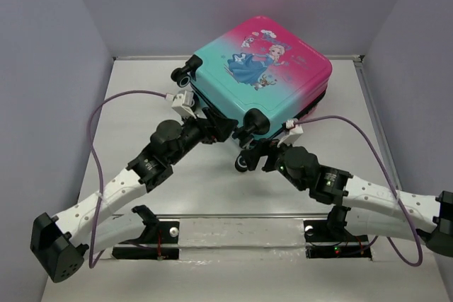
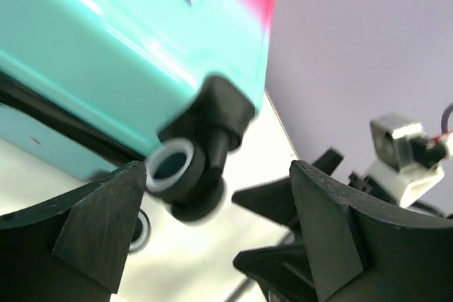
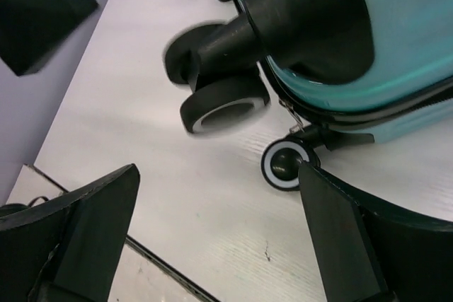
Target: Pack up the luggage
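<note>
The luggage (image 1: 269,76) lies shut on the white table (image 1: 134,97), its pink-to-teal shell with the cartoon princess facing up. My left gripper (image 1: 225,131) sits at its near teal corner, open; in the left wrist view that gripper (image 2: 218,178) has a black wheel (image 2: 185,175) of the luggage (image 2: 106,54) between its spread fingers, untouched. My right gripper (image 1: 259,152) is open beside the front wheel (image 1: 244,162). In the right wrist view it (image 3: 218,175) holds nothing, below two wheels (image 3: 225,102) (image 3: 285,164) of the luggage (image 3: 382,47).
Grey walls close the table on the left, back and right. Both arms' purple cables (image 1: 95,122) loop over the table. The two grippers stand close together at the suitcase's near edge. A metal base rail (image 1: 241,235) runs along the front.
</note>
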### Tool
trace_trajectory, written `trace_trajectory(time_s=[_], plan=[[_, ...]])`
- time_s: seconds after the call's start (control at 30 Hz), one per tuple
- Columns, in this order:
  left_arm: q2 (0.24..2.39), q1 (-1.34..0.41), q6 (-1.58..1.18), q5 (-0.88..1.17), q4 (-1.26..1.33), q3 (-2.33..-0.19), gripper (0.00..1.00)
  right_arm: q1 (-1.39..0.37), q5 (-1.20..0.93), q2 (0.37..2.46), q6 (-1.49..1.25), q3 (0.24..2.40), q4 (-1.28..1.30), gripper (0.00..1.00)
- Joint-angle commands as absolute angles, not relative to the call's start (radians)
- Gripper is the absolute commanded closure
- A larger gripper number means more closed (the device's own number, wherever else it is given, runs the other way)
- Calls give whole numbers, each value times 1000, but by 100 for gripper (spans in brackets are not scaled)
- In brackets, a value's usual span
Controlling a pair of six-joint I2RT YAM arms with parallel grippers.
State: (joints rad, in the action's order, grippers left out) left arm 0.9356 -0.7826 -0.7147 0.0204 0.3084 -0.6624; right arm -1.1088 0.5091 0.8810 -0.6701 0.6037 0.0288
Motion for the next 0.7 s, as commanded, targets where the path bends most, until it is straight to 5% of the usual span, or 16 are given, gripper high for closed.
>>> trace_trajectory(time_s=[0.0,0.43,0.63,0.67], plan=[[879,-698,-594,-117,169,-796,5,-1080,532,965,-629,704,-109,0],[1210,-220,-372,-88,-41,-1101,5,-963,563,1227,-745,821,-192,0],[1440,-146,-253,-5,-26,-1264,5,-931,552,1275,-784,785,-302,0],[1460,-141,-227,35,-14,-1297,4,-931,552,1278,-779,785,-308,7]])
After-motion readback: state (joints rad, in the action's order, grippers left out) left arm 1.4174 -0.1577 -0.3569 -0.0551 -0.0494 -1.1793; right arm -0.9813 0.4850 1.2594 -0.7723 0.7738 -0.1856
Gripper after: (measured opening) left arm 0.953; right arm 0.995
